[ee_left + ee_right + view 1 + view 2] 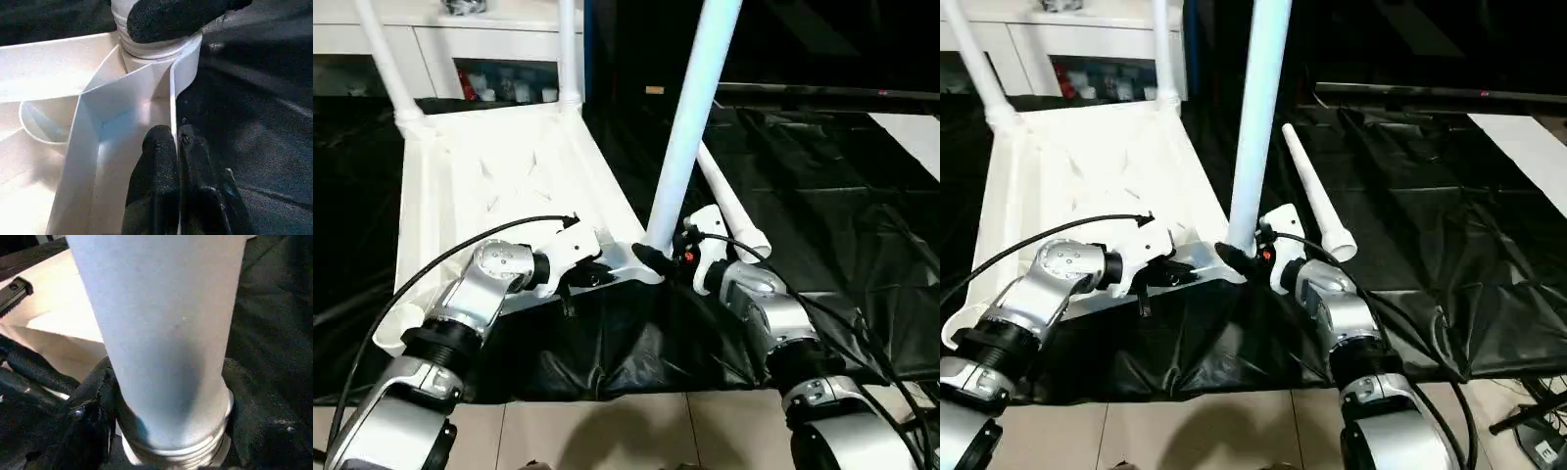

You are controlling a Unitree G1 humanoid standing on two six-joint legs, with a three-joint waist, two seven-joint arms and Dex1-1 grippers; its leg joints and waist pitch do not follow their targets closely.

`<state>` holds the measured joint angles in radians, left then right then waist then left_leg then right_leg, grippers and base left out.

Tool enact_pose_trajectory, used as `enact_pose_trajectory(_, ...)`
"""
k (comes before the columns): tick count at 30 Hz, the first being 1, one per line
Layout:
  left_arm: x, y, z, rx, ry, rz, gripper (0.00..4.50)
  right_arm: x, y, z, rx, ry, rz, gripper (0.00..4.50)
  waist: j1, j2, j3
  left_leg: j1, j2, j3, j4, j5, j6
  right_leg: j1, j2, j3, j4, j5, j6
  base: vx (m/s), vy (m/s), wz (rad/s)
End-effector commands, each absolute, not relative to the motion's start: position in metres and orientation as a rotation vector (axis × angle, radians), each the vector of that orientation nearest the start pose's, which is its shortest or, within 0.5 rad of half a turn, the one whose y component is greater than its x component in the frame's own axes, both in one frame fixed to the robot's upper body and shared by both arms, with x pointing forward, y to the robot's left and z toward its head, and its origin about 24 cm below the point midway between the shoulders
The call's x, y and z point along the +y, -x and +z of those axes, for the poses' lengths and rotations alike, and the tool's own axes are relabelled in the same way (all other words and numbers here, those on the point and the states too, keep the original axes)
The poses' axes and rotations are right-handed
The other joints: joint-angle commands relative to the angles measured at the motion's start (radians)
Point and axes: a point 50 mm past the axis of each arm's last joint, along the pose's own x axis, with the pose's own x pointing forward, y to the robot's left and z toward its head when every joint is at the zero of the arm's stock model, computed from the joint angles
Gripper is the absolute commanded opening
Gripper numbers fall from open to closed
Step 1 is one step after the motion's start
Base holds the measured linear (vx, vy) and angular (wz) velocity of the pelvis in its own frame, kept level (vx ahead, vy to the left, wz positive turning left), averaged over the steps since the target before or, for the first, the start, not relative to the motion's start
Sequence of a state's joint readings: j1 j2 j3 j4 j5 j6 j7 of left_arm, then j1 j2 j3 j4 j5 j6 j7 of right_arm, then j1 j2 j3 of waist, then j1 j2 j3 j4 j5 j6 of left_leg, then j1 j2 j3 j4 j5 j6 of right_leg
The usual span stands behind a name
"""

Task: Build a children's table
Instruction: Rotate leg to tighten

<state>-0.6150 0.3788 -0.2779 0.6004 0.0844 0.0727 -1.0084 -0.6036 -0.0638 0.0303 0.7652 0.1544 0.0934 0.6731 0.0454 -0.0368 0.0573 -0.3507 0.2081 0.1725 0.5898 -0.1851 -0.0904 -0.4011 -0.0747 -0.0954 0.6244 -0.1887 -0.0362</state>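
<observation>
- Left eye view: table top lies upside down on the black-draped worktop, ribs facing up. Two legs already stand in the far corner sockets; a third leg stands upright at the near right corner; a fourth leg lies loose on the cloth just beside it. Right gripper clamps the base of the upright leg. Left gripper sits at the top's near edge.
- Right eye view: same layout. The loose leg lies w/ its wide end toward the robot, apart from the top. Judgement: parts are hollow plastic, so light and stiff but smooth and slippery; best hold on a leg is low, near the threaded end, where twisting or pushing tips it least.
- Left wrist view: left gripper's fingers are pressed together, pinching a thin upright rib of the top near the corner socket. A black finger of the other gripper wraps the leg base there.
- Right wrist view: right gripper's fingers are spread about the leg's width, closed on either side of the leg just above its ridged end, which sits at the socket. Whether it's fully seated: can't tell.
</observation>
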Motion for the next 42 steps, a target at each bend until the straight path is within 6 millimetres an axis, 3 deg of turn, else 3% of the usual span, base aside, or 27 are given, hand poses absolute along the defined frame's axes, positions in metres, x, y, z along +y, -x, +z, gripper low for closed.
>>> enact_pose_trajectory(1, 0.129, -0.328, 0.061, 0.343, -0.538, -1.153, 0.00, -0.083, -0.334, 0.022, 0.346, -0.137, 0.769, 2.72, 0.002, 0.025, -0.064, 0.001, 0.027, -0.006, -0.073, -0.229, 0.006, 0.054, -0.073, 0.063, -0.083, -0.188, -0.209, 0.000, 0.000, 0.00)
enact_pose_trajectory(3, 0.129, -0.326, 0.062, 0.338, -0.533, -1.137, 0.00, -0.082, -0.336, 0.021, 0.356, -0.136, 0.748, 2.72, 0.000, 0.032, -0.061, 0.003, 0.028, -0.010, -0.076, -0.273, -0.006, 0.053, -0.076, 0.062, -0.087, -0.255, -0.200, 0.000, 0.000, 0.00)
enact_pose_trajectory(5, 0.127, -0.325, 0.063, 0.335, -0.535, -1.122, 0.00, -0.080, -0.337, 0.021, 0.352, -0.144, 0.723, 2.72, -0.006, 0.028, -0.059, 0.002, 0.028, -0.013, -0.077, -0.303, -0.013, 0.051, -0.077, 0.061, -0.094, -0.332, -0.177, 0.000, 0.000, 0.00)
enact_pose_trajectory(8, 0.124, -0.324, 0.061, 0.334, -0.550, -1.109, 0.00, -0.078, -0.338, 0.022, 0.347, -0.159, 0.710, 2.72, -0.008, 0.018, -0.059, -0.001, 0.030, -0.015, -0.078, -0.292, -0.009, 0.051, -0.078, 0.061, -0.096, -0.364, -0.161, 0.000, 0.000, 0.00)
enact_pose_trajectory(11, 0.122, -0.323, 0.059, 0.331, -0.551, -1.106, 0.00, -0.076, -0.338, 0.022, 0.346, -0.154, 0.722, 2.72, -0.007, 0.018, -0.061, 0.001, 0.030, -0.012, -0.077, -0.272, -0.003, 0.048, -0.076, 0.064, -0.093, -0.317, -0.172, 0.000, 0.000, 0.00)
enact_pose_trajectory(12, 0.121, -0.322, 0.059, 0.329, -0.550, -1.102, 0.00, -0.076, -0.338, 0.022, 0.345, -0.154, 0.725, 2.72, -0.009, 0.007, -0.061, 0.000, 0.030, -0.009, -0.076, -0.264, 0.002, 0.048, -0.075, 0.064, -0.093, -0.307, -0.173, 0.000, 0.000, 0.00)
enact_pose_trajectory(13, 0.122, -0.321, 0.059, 0.318, -0.557, -1.102, 0.00, -0.076, -0.338, 0.023, 0.342, -0.147, 0.732, 2.72, -0.006, 0.014, -0.061, 0.000, 0.030, -0.010, -0.076, -0.255, 0.004, 0.048, -0.076, 0.064, -0.090, -0.293, -0.177, 0.000, 0.000, 0.00)
enact_pose_trajectory(17, 0.125, -0.318, 0.060, 0.308, -0.560, -1.115, 0.00, -0.079, -0.339, 0.023, 0.338, -0.122, 0.733, 2.72, -0.009, 0.013, -0.062, -0.003, 0.029, -0.009, -0.076, -0.246, 0.009, 0.049, -0.076, 0.064, -0.090, -0.282, -0.177, 0.000, 0.000, 0.00)
enact_pose_trajectory(18, 0.128, -0.318, 0.061, 0.312, -0.568, -1.093, 0.00, -0.081, -0.339, 0.020, 0.346, -0.089, 0.714, 2.71, -0.010, 0.009, -0.061, -0.002, 0.028, -0.008, -0.076, -0.245, 0.010, 0.048, -0.075, 0.063, -0.090, -0.291, -0.174, 0.000, 0.000, 0.00)
enact_pose_trajectory(22, 0.126, -0.319, 0.059, 0.345, -0.547, -1.052, 0.00, -0.077, -0.340, 0.015, 0.369, -0.106, 0.621, 2.71, -0.016, 0.010, -0.058, -0.002, 0.028, -0.009, -0.078, -0.257, 0.000, 0.045, -0.074, 0.063, -0.093, -0.332, -0.167, 0.000, 0.000, 0.00)
enact_pose_trajectory(27, 0.102, -0.325, 0.049, 0.386, -0.502, -0.937, 0.00, -0.066, -0.343, 0.010, 0.402, -0.188, 0.467, 2.70, -0.018, 0.008, -0.056, 0.006, 0.028, -0.010, -0.078, -0.294, -0.012, 0.037, -0.077, 0.063, -0.104, -0.403, -0.144, 0.000, 0.000, 0.00)
enact_pose_trajectory(33, 0.072, -0.332, 0.043, 0.400, -0.472, -0.869, 0.00, -0.061, -0.348, 0.012, 0.415, -0.284, 0.370, 2.70, -0.005, 0.010, -0.062, 0.013, 0.024, -0.006, -0.075, -0.296, -0.005, 0.033, -0.071, 0.063, -0.103, -0.325, -0.146, 0.000, 0.000, 0.00)
enact_pose_trajectory(36, 0.071, -0.333, 0.044, 0.398, -0.478, -0.866, 0.00, -0.061, -0.348, 0.012, 0.413, -0.280, 0.368, 2.70, -0.003, 0.008, -0.062, 0.004, 0.026, -0.008, -0.078, -0.288, 0.000, 0.040, -0.072, 0.062, -0.100, -0.306, -0.149, 0.000, 0.000, 0.00)
enact_pose_trajectory(42, 0.073, -0.333, 0.044, 0.398, -0.489, -0.854, 0.00, -0.062, -0.349, 0.013, 0.399, -0.255, 0.333, 2.70, -0.004, 0.009, -0.060, 0.006, 0.027, -0.011, -0.081, -0.326, -0.005, 0.037, -0.074, 0.059, -0.108, -0.360, -0.135, 0.000, 0.000, 0.00)
